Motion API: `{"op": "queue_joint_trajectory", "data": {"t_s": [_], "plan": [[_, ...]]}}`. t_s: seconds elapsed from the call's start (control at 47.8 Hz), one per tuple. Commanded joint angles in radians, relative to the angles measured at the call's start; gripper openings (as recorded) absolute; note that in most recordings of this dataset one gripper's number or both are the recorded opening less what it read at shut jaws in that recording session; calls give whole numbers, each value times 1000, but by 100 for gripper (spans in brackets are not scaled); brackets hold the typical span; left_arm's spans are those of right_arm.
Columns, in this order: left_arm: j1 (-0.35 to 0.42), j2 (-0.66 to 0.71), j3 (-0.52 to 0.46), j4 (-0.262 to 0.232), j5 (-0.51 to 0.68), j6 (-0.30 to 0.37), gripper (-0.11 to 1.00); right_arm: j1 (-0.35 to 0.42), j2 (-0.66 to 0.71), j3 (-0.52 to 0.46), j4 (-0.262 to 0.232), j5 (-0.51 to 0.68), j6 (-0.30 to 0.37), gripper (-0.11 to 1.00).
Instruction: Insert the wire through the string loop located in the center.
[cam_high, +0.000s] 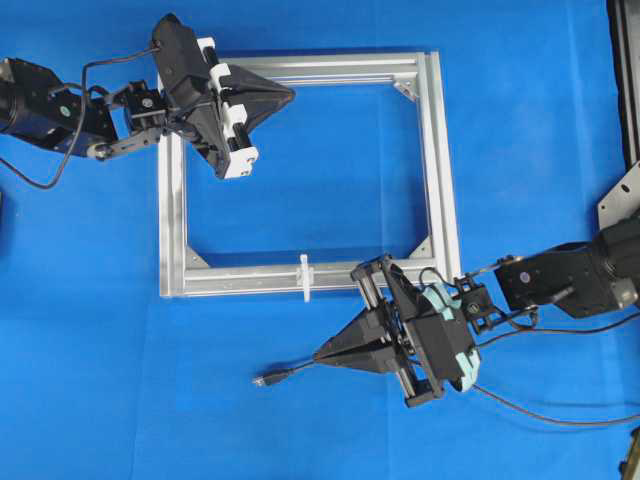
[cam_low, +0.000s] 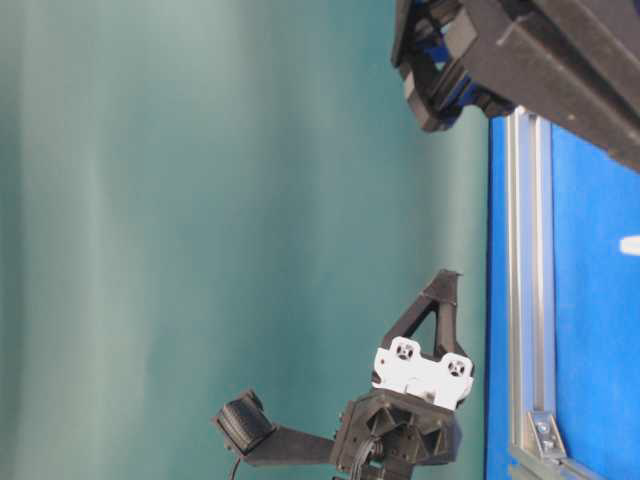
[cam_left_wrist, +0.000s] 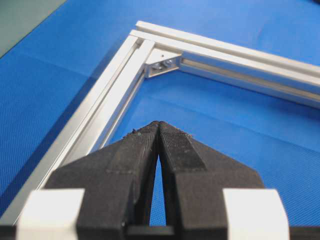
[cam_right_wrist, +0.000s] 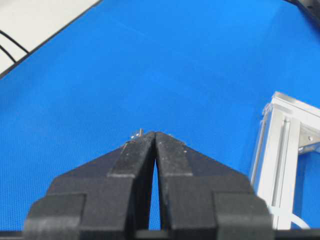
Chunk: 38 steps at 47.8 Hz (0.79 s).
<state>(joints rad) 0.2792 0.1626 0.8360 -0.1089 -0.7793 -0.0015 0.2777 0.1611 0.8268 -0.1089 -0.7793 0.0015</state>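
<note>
The wire (cam_high: 285, 375) is thin and black. Its small plug (cam_high: 262, 380) points left, in front of the silver frame (cam_high: 440, 160). It runs into the tips of my right gripper (cam_high: 318, 357), which is shut on it just behind the plug. In the right wrist view only the plug's metal tip (cam_right_wrist: 136, 134) peeks over the closed fingertips (cam_right_wrist: 155, 135). The white string loop (cam_high: 304, 277) stands upright on the frame's near rail, up and left of the right gripper. My left gripper (cam_high: 290, 94) is shut and empty, hovering over the frame's far left corner (cam_left_wrist: 159, 123).
The rest of the wire trails right, under the right arm, to the table edge (cam_high: 560, 418). Silver corner brackets (cam_left_wrist: 162, 63) sit inside the frame. A frame corner (cam_right_wrist: 287, 130) shows to the right of the right gripper. A black stand (cam_high: 625, 80) is at the far right.
</note>
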Motion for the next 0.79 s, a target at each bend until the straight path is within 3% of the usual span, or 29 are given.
{"op": "queue_joint_trajectory", "data": {"t_s": [0.0, 0.125, 0.523, 0.648, 0.774], "plan": [[-8, -40, -14, 26, 8, 14, 0, 12, -40, -14, -5, -8, -6, 0], [-5, -41, -11, 26, 8, 15, 0, 28, -51, -29, -6, 38, -6, -5], [-2, -41, -11, 26, 8, 15, 0, 41, -51, -40, -2, 95, 12, -2], [-2, -41, -11, 26, 9, 15, 0, 46, -51, -38, 0, 97, 35, 18], [-2, -41, -14, 25, 8, 15, 0, 48, -49, -40, 9, 106, 72, 55]]}}
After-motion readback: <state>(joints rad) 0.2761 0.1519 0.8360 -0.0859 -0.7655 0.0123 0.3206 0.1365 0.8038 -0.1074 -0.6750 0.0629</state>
